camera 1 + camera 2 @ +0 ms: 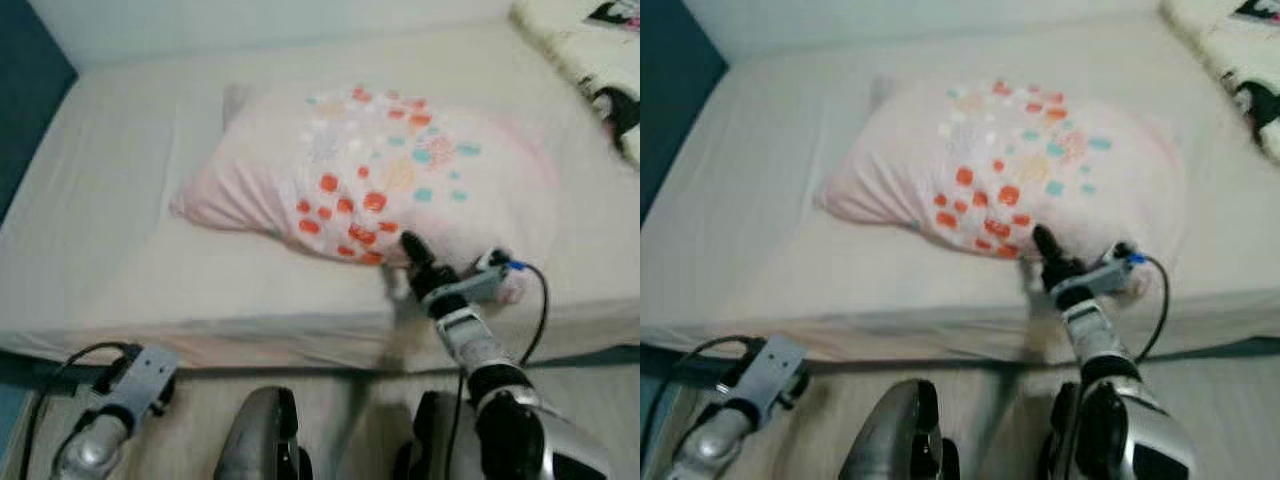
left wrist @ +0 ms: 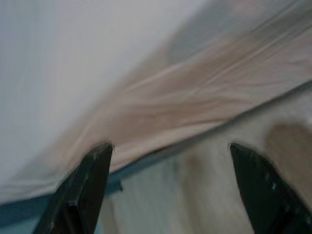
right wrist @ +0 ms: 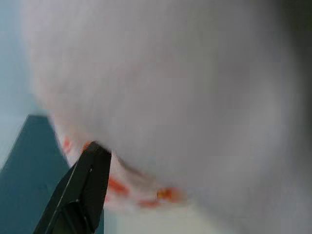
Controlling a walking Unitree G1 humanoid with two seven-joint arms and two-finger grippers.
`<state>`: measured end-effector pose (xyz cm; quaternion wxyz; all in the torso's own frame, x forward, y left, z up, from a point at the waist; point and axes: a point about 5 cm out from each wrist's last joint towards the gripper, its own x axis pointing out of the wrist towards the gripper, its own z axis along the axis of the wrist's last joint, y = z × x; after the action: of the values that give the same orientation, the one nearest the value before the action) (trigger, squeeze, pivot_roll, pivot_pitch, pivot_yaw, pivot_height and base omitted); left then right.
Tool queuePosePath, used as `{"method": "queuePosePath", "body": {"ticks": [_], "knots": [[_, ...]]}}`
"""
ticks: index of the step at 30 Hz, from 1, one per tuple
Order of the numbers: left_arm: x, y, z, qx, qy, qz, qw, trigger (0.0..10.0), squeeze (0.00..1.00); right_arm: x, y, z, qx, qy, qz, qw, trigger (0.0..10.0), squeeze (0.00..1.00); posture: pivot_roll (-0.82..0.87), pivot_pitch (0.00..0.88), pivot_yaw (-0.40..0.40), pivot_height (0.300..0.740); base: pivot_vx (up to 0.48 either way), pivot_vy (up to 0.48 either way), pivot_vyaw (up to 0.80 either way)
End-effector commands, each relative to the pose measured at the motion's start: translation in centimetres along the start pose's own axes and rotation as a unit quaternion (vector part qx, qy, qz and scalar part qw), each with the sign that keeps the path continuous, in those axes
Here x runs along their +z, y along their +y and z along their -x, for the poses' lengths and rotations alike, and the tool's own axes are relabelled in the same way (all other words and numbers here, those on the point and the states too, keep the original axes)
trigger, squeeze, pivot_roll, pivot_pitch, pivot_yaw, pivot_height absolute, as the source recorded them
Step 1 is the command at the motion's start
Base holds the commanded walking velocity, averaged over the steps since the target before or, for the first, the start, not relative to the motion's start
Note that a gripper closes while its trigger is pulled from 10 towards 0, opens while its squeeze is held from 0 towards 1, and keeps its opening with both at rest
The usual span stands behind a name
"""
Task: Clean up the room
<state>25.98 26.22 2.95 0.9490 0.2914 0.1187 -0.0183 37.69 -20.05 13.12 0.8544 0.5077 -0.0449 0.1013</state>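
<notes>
right gripper fingers at pillow edge | pillow crosswise (dotted) on bed

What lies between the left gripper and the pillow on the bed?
In the left eye view, only bare bed sheet and the mattress edge lie between the left gripper, low beside the bed, and the pillow. The right gripper is at the pillow's near edge.

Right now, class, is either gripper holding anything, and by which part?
The right gripper touches the pillow at its near edge; a firm hold cannot be told. The left gripper holds nothing.
</notes>
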Motion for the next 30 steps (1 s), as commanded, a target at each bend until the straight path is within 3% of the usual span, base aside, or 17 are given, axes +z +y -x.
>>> {"method": "queuePosePath", "body": {"ticks": [1, 5, 10, 15, 18, 20, 24, 30], "knots": [[-0.6, 0.6, 0.9, -0.002, 0.008, -0.001, 1.0, 10.0, 0.0, 0.0, -0.5, 0.2, -0.025, -0.012, -0.015, 0.999, 10.0, 0.0, 0.37, 0.469, 0.128, 0.55, 0.0, 0.0, 0.0], [0.2, 0.8, 1.6, -0.007, -0.015, -0.008, 1.0, 10.0, 0.0, 0.7, -0.5, 0.0, -0.037, -0.025, -0.017, 0.999, 10.0, 0.0, 0.39, 0.5, 0.139, 0.535, 0.0, 0.0, 0.0], [0.8, 1.0, 2.6, -0.008, -0.026, -0.011, 1.0, 10.0, 0.0, 1.8, 0.4, -0.6, -0.008, -0.043, -0.016, 0.999, 10.0, 0.0, 0.42, 0.516, 0.147, 0.515, 0.0, 0.0, 0.0], [1.1, 0.9, 3.5, -0.021, -0.03, -0.022, 0.999, 10.0, 0.0, 4.4, 3.3, -2.1, 0.072, -0.089, -0.012, 0.993, 10.0, 0.0, 0.42, 0.513, 0.149, 0.5, 0.0, 0.0, 0.0], [1.1, 0.6, 3.7, -0.025, -0.026, -0.021, 0.999, 10.0, 0.0, 6.2, 4.5, -2.5, 0.101, -0.122, -0.003, 0.987, 10.0, 0.0, 0.41, 0.503, 0.146, 0.5, 0.0, 0.0, 0.0], [1.1, 0.6, 3.7, -0.025, -0.026, -0.021, 0.999, 10.0, 0.0, 6.2, 4.5, -2.5, 0.101, -0.122, -0.003, 0.987, 10.0, 0.0, 0.41, 0.503, 0.146, 0.5, 0.0, 0.0, 0.0], [1.6, -0.2, 3.4, -0.035, -0.027, -0.021, 0.999, 10.0, 0.0, 10.1, 5.7, -2.4, 0.111, -0.18, 0.008, 0.977, 10.0, 0.0, 0.38, 0.485, 0.139, 0.5, 0.0, 0.0, 0.0], [2.1, -0.6, 3.2, -0.039, -0.025, -0.016, 0.999, 10.0, 0.0, 12.3, 6.3, -2.1, 0.12, -0.196, 0.035, 0.972, 10.0, 0.0, 0.37, 0.476, 0.133, 0.5, 0.0, 0.0, 0.0]]}}
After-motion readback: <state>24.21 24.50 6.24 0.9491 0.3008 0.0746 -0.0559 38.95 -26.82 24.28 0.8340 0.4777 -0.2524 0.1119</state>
